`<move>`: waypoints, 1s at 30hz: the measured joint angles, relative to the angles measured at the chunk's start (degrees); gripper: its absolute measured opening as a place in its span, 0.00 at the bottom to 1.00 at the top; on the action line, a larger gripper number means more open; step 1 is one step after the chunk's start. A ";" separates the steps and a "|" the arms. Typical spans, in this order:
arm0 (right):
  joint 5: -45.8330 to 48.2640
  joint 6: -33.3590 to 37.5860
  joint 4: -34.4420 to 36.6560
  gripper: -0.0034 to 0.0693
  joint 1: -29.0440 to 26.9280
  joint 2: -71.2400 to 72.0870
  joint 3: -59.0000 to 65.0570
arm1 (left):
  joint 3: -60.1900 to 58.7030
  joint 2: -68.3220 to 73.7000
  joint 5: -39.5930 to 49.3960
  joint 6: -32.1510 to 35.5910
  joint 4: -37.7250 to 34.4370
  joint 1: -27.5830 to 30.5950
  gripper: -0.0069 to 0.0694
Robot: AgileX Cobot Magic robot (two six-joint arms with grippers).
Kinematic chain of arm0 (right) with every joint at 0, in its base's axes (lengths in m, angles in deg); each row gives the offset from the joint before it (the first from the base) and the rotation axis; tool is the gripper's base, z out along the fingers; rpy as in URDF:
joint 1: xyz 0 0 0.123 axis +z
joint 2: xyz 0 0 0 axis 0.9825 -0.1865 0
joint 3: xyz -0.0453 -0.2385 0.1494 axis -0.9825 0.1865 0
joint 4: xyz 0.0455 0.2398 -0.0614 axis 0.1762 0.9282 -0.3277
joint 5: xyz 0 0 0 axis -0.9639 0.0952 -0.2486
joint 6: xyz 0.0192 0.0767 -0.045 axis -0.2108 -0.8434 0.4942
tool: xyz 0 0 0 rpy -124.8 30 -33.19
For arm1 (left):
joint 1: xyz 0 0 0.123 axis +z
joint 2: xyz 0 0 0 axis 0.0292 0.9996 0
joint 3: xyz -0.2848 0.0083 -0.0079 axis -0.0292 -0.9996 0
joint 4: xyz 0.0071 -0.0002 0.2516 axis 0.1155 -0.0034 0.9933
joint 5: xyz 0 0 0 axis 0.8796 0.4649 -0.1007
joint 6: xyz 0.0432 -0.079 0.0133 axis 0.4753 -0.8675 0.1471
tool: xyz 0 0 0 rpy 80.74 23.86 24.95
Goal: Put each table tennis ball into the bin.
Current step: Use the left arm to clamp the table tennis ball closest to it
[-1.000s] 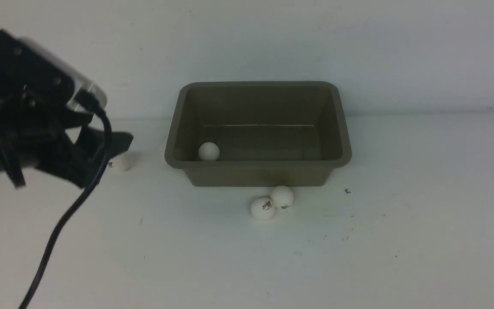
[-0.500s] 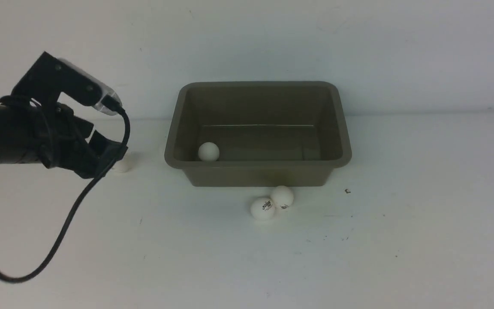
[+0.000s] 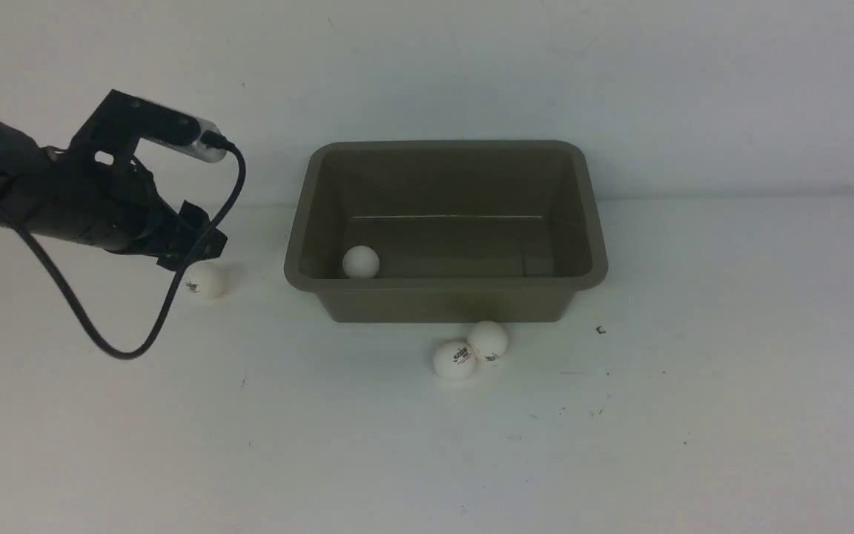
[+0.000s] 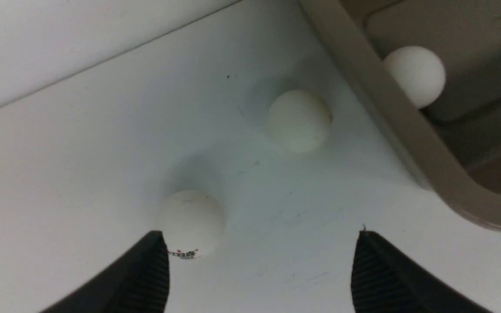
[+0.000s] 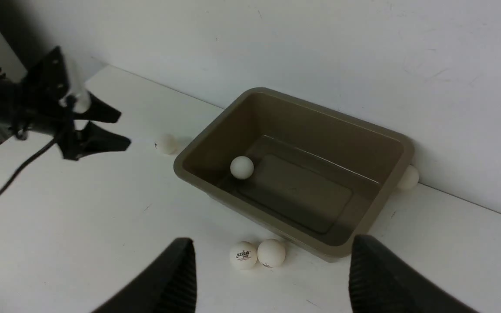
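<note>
Ball (image 4: 191, 221) lying just left of bin (image 3: 445, 284) | left gripper (image 4: 259, 234) hanging there too, spread wide, empty | right gripper (image 5: 272, 240) gaping, holding nothing | ball likely being light, stiff, slick, rolling readily; pinching across its middle looking safest

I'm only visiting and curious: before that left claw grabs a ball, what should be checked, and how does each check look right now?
1. Left gripper open: ok.
2. Nearest ball centred in its jaws: not ok, it sits far to one side.
3. Gripper low enough to grasp: not ok, it is still well above the balls.
4. Bin has room: ok, only one ball inside.
5. Right gripper clear of the path: ok, open and empty.
</note>
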 joint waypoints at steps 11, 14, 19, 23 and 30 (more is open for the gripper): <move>0.00 0.00 0.09 0.64 0.00 0.00 0.00 | 8.03 8.13 4.21 -14.11 11.17 0.00 0.75; 0.00 0.00 0.12 0.64 0.00 0.00 0.00 | 8.95 10.09 3.52 -14.36 11.27 0.00 0.75; 0.00 0.05 0.24 0.64 0.00 0.00 0.00 | 10.17 13.38 2.22 -14.48 11.65 0.00 0.75; 0.00 0.05 0.24 0.64 0.00 0.00 0.00 | 10.34 14.39 0.42 -14.08 11.65 0.00 0.75; 0.00 0.10 0.24 0.64 0.00 0.00 0.00 | 10.41 16.65 -3.72 -12.19 11.65 0.00 0.75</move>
